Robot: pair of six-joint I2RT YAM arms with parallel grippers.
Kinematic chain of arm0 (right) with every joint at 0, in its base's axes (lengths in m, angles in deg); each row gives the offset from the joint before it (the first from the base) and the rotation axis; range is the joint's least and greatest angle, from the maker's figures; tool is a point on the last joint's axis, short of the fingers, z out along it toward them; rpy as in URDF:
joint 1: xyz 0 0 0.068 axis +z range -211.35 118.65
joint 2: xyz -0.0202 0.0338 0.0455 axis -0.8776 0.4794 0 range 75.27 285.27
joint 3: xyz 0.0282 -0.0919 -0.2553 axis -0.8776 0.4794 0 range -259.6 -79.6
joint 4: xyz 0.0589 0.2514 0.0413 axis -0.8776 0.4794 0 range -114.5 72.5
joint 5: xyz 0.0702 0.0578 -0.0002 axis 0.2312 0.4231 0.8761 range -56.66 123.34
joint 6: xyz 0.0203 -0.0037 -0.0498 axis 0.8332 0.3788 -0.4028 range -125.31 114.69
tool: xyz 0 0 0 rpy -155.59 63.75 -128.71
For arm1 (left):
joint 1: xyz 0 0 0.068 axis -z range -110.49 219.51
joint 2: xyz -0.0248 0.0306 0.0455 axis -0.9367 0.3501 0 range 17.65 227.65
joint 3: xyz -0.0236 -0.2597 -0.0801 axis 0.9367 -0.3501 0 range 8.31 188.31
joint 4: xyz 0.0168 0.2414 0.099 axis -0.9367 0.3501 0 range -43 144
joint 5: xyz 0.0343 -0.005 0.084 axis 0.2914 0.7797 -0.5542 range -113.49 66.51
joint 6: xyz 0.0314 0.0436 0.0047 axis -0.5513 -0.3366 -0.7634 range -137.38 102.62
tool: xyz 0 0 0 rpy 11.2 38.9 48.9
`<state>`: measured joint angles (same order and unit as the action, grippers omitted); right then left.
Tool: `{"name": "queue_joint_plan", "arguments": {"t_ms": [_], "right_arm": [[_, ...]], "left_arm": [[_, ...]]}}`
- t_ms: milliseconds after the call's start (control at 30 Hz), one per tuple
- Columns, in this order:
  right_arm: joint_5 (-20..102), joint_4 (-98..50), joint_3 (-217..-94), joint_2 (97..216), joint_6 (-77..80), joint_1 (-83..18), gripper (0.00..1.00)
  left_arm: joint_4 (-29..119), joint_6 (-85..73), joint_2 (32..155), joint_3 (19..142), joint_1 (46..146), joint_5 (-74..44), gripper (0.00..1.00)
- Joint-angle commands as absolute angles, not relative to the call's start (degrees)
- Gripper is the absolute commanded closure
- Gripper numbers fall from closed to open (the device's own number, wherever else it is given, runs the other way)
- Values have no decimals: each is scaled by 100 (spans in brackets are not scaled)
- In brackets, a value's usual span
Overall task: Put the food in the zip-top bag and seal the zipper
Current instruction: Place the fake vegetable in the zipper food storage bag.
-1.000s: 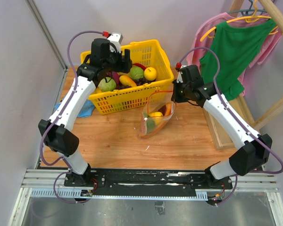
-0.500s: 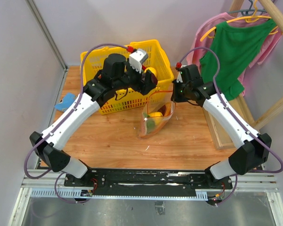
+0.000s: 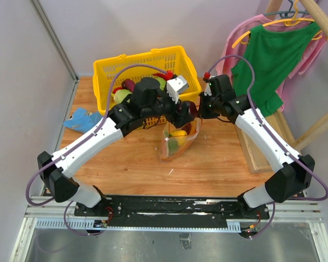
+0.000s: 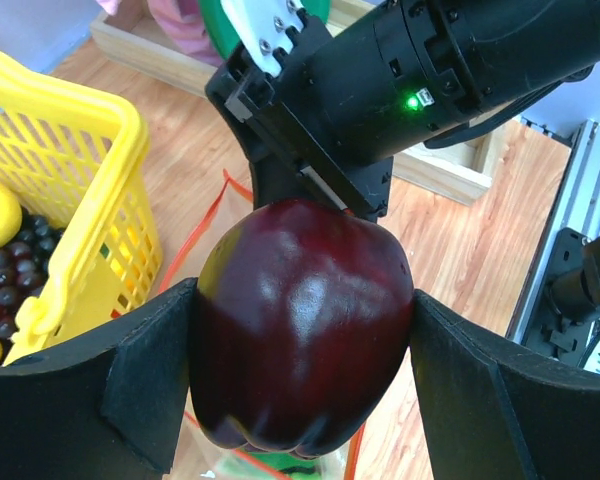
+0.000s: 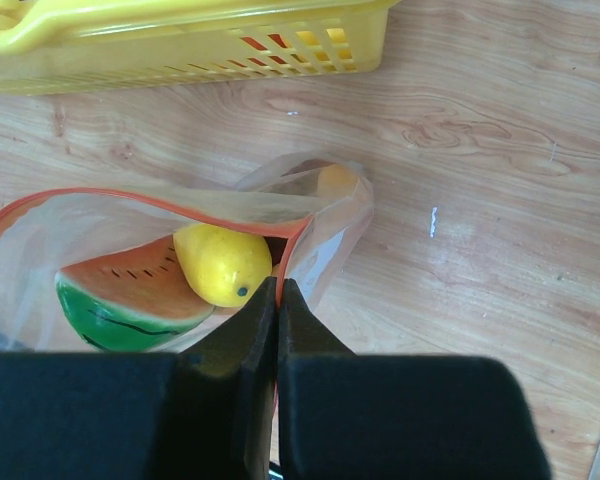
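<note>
top view: left gripper (image 3: 187, 112) sits right over the bag's (image 3: 179, 139) open mouth, almost bumping the right gripper (image 3: 203, 107), and its arm blocks most of the basket's (image 3: 136, 55) near wall. blue cloth (image 3: 82, 117) is off to the left. half a sec ago that gripper was over the basket's corner, and the bag hasn't budged. left wrist: fingers clamped on the purple piece (image 4: 298, 325), right arm's black body just behind it. right wrist: jaws pinched tight on the bag's zipper (image 5: 130, 199) edge, with the watermelon (image 5: 115, 298) and yellow fruit (image 5: 223, 262) inside, touching.
</note>
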<state>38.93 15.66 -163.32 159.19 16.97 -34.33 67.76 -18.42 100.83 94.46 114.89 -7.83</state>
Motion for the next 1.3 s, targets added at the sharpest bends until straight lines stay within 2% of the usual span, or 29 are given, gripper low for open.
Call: {"name": "queue_joint_plan", "arguments": {"t_ms": [0, 200, 367, 667, 1067, 1267], "right_arm": [[4015, 1541, -16391, 15759, 1773, -3525, 98], [4097, 1504, -16354, 15737, 1773, -3525, 98], [4142, 1477, -16328, 15727, 1764, -3525, 98], [4210, 1445, -16332, 15743, 1731, -3525, 97], [4285, 1418, -16345, 15814, 1719, -3525, 95], [4275, 1423, -16362, 15842, 1704, -3525, 95]], "left_arm": [[6467, -1909, 10290, 9252, 11674, -970, 63], [6370, -1881, 10470, 9029, 11741, -1380, 57], [6369, -1906, 10623, 8980, 11749, -1839, 47], [6130, -1855, 10862, 8832, 11758, -2174, 21], [6033, -1752, 10939, 8824, 11767, -2319, 6], [6334, -1627, 10793, 9011, 11767, -2210, 4]]}}
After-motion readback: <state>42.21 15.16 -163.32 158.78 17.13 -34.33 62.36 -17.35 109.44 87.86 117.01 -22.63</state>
